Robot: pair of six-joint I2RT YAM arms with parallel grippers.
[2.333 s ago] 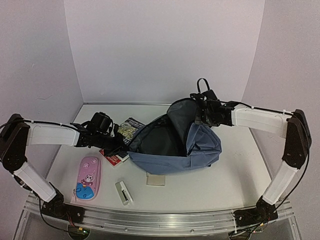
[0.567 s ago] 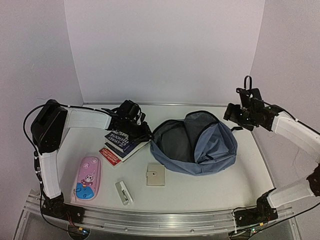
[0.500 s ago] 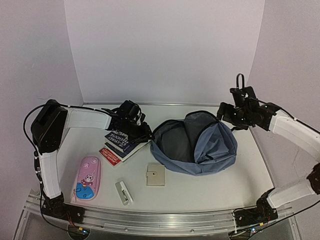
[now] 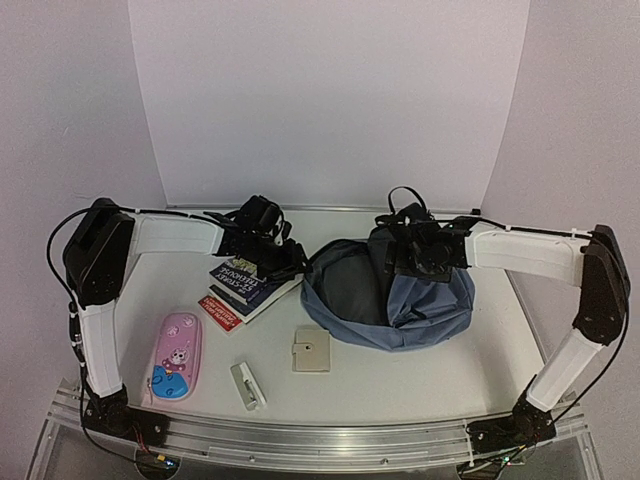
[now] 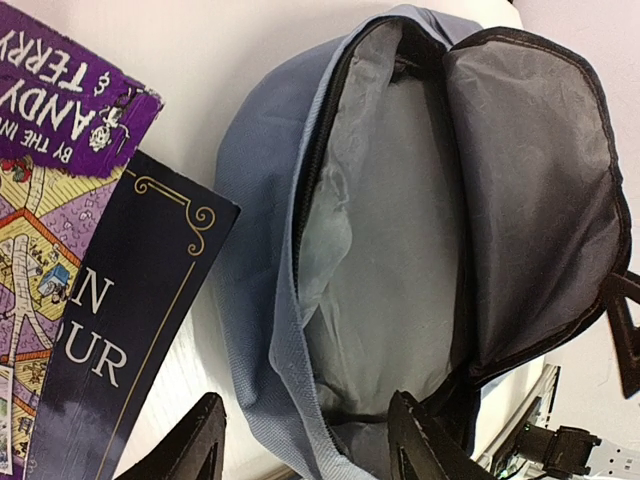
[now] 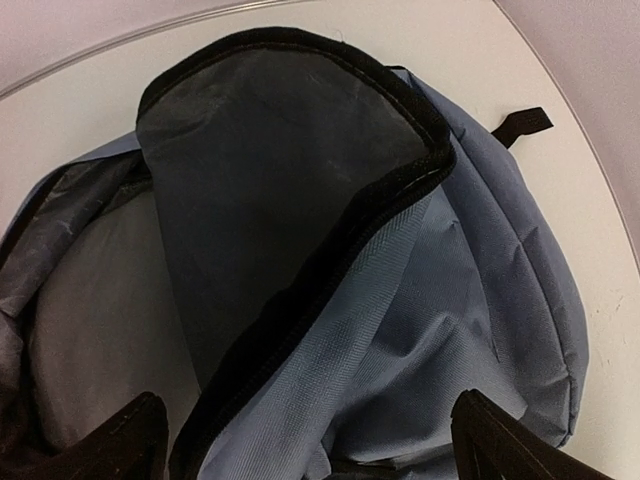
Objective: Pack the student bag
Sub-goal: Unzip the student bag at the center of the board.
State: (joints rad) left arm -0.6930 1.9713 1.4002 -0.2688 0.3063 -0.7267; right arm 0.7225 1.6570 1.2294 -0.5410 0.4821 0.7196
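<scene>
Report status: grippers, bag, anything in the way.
Left gripper open, over the bag edge beside books. Right gripper open, over the bag. Bag unzipped, nothing seen inside. Opening unobstructed.
</scene>
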